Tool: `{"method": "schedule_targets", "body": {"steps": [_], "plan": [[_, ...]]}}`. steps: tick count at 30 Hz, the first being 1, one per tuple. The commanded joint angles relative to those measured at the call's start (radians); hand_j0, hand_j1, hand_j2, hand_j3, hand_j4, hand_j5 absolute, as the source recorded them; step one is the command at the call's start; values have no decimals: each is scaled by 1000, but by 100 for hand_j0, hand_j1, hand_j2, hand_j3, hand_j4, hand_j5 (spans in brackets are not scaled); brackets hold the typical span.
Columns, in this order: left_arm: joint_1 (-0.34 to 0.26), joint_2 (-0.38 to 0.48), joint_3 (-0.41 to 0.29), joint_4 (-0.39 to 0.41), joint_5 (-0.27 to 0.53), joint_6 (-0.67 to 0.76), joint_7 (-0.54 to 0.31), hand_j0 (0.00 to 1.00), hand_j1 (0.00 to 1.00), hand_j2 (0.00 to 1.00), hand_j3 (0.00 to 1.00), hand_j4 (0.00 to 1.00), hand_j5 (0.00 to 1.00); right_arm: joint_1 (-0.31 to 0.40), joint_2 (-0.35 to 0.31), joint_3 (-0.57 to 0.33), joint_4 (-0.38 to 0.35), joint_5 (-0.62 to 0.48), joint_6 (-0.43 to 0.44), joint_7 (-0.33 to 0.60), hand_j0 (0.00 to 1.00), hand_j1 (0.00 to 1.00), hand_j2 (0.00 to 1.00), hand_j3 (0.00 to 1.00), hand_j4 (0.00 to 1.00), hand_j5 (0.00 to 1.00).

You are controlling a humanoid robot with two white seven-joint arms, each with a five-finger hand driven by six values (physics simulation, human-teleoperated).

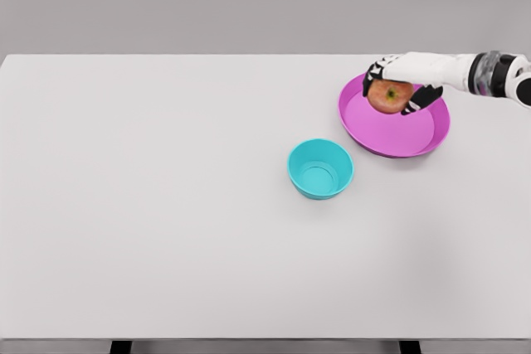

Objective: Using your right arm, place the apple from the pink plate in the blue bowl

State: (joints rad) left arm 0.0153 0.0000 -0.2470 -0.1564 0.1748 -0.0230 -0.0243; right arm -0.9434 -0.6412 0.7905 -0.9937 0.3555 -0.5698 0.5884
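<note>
A red-and-yellow apple point(389, 95) is at the back of the pink plate point(390, 134), at the right of the white table. My right hand point(400, 84) comes in from the right edge and its fingers curl around the apple from above and behind. Whether the apple rests on the plate or is lifted just off it I cannot tell. The blue bowl point(320, 168) stands empty to the lower left of the plate, a short gap from its rim. My left arm does not show.
The white table point(166, 205) spreads wide to the left and front of the bowl. Its front edge runs along the bottom of the picture, with a grey wall behind the far edge.
</note>
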Motion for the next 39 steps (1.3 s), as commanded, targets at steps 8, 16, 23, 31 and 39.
{"method": "schedule_targets", "body": {"steps": [8,16,23,31,39], "plan": [[0,0,0,0,0,0,0,100,100,100,100,100,100,15,-74,-8,-292,-9,-41,1,46,46,46,46,46,46],[0,0,0,0,0,0,0,100,100,100,100,100,100,87,-127,-10,-474,-7,-41,1,46,46,46,46,46,46],[0,0,0,0,0,0,0,100,100,100,100,100,100,117,-123,-7,-572,-9,-41,1,46,46,46,46,46,46],[0,0,0,0,0,0,0,100,100,100,100,100,100,160,-113,3,-595,-9,-41,1,47,47,47,47,47,47],[0,0,0,0,0,0,0,100,100,100,100,100,100,183,-112,22,-592,-3,-41,-1,48,48,48,48,48,48]]}}
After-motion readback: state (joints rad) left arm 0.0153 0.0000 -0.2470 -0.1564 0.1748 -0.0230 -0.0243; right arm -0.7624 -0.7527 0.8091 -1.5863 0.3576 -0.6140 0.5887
